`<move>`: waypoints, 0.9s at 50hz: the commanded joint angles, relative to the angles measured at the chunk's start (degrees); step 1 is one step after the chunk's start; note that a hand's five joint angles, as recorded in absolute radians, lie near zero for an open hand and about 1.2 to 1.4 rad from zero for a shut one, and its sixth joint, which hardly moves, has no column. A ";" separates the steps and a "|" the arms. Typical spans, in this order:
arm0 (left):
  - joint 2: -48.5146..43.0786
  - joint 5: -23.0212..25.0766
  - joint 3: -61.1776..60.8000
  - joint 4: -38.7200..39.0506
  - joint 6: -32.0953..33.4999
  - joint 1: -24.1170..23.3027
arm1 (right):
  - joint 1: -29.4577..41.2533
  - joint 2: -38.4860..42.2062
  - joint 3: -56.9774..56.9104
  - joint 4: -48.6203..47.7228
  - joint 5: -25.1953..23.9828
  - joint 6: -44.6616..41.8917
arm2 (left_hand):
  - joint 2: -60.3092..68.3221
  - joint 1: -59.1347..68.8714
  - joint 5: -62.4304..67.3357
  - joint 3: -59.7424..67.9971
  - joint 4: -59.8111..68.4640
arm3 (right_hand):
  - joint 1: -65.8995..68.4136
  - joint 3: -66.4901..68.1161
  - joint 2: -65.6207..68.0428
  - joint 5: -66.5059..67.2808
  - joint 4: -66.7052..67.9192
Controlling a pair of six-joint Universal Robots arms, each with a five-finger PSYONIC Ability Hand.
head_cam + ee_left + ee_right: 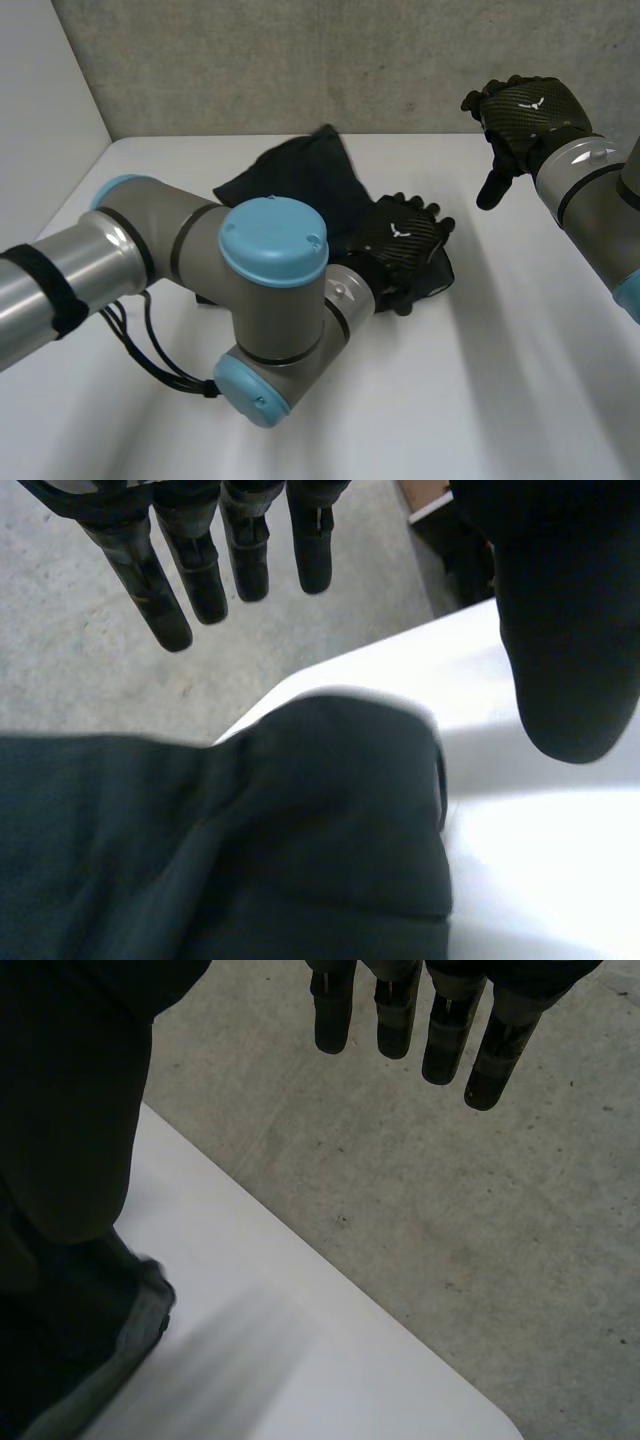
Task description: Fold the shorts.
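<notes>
Shorts, one dark pair, lie bunched on the tabletop under the left robot hand, its fingers straight and gripping nothing. The right robot hand hangs well apart, likewise open-fingered and empty. Folding looks barely begun; next, one of the two robot hands must pinch an edge

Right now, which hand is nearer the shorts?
Left. The left hand is over the shorts; the right hand hangs off to their side, well apart.
</notes>
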 commanded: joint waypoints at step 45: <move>5.66 -6.66 -22.97 4.76 1.61 23.20 | 0.02 24.57 5.70 -16.39 -14.80 -28.20 | 6.84 6.54 7.55 6.37 7.02 | 12.28 11.59 9.97 8.78 8.76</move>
